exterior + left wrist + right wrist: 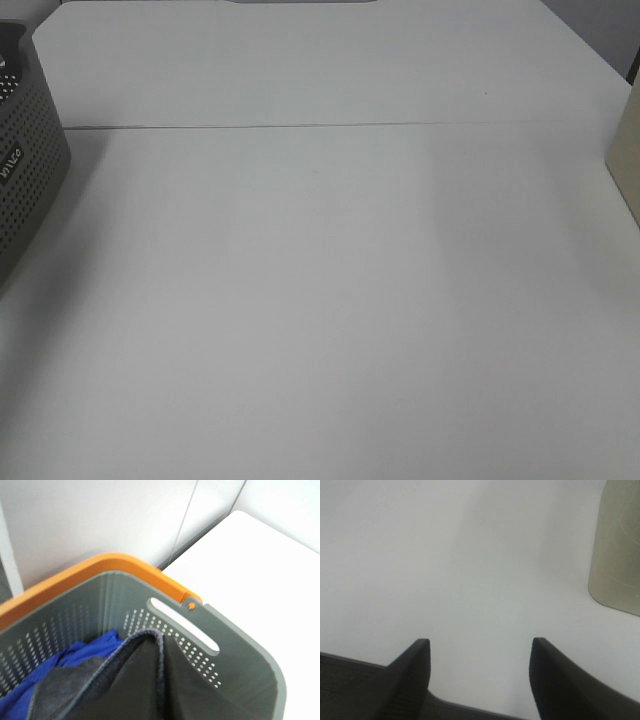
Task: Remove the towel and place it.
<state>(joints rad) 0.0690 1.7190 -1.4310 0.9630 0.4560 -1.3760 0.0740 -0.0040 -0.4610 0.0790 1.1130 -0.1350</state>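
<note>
Dark towel (135, 690) in basket (250, 665) (beside blue cloth (85, 652)), right hand (480, 640) spread

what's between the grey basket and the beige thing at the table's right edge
Only bare white table, crossed by a thin seam, between the grey basket and beige object; the exterior high view shows it.

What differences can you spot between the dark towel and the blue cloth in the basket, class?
Colour: the towel is charcoal-black, while the blue cloth is bright blue.
Visibility: the towel fills most of the visible contents, while the blue cloth shows only partly, at the towel's edge.
Shape: the towel rises in a hemmed fold, while the blue cloth lies crumpled lower, against the wall.
Shared: both are soft fabrics inside the grey perforated basket.
</note>
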